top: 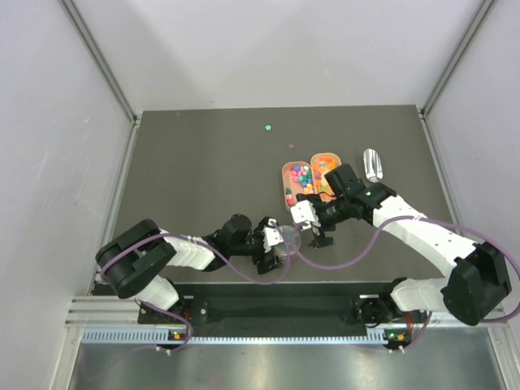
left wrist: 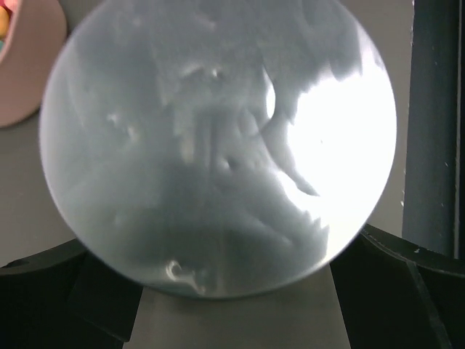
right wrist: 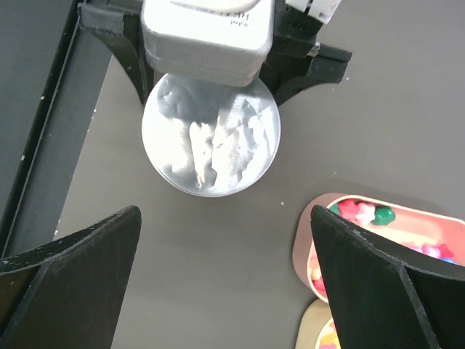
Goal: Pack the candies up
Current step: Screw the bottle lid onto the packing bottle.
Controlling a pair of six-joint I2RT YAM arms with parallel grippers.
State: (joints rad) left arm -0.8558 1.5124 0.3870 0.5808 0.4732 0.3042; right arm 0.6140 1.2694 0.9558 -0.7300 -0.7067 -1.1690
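Note:
The candies (top: 301,175) lie in a pink tray (top: 285,175) and an orange tray (top: 314,158) right of the table's middle; some (right wrist: 363,213) also show in the right wrist view. A clear round container (top: 289,237) stands on the table near the front. It fills the left wrist view (left wrist: 218,145) between the spread fingers of my left gripper (top: 280,242), which is open around it. My right gripper (top: 313,223) hovers open over bare table (right wrist: 224,218), between the container (right wrist: 211,142) and the pink tray (right wrist: 301,240).
A metal scoop (top: 372,164) lies right of the orange tray. Two loose candies, green (top: 267,127) and purple (top: 291,146), rest farther back on the dark table. Grey walls close in both sides. A black rail runs along the front edge.

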